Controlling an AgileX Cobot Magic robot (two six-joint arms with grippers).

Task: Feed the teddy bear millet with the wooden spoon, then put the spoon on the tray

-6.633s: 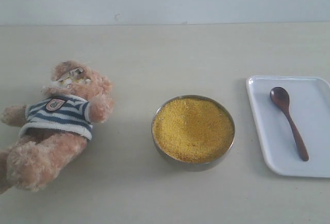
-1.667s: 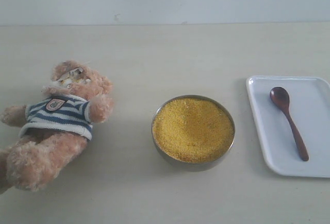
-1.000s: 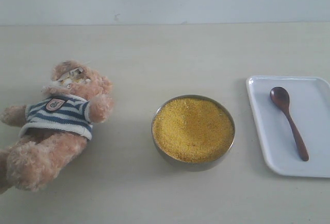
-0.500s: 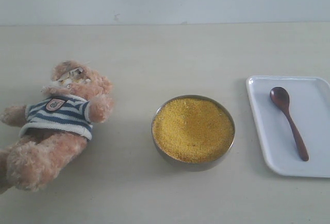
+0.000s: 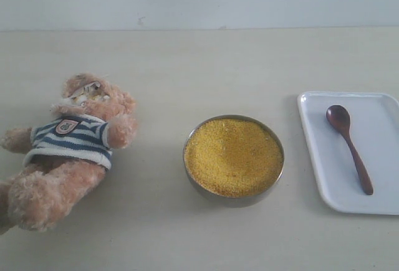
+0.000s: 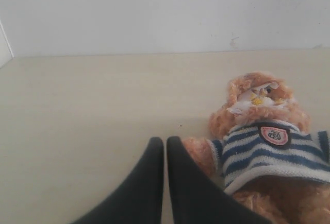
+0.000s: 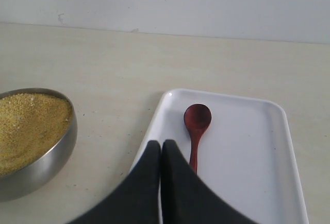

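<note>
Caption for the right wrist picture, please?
Shut right gripper by white rectangular tray holding dark wooden spoon, beside golden millet in metal bowl.

Fluffy plush teddy bear in knitted striped cloth; granular millet in shiny metal bowl; glossy wooden spoon; smooth white tray.

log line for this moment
wooden spoon: on tray | millet: in metal bowl | teddy bear: lying | left gripper: shut, empty | right gripper: shut, empty
</note>
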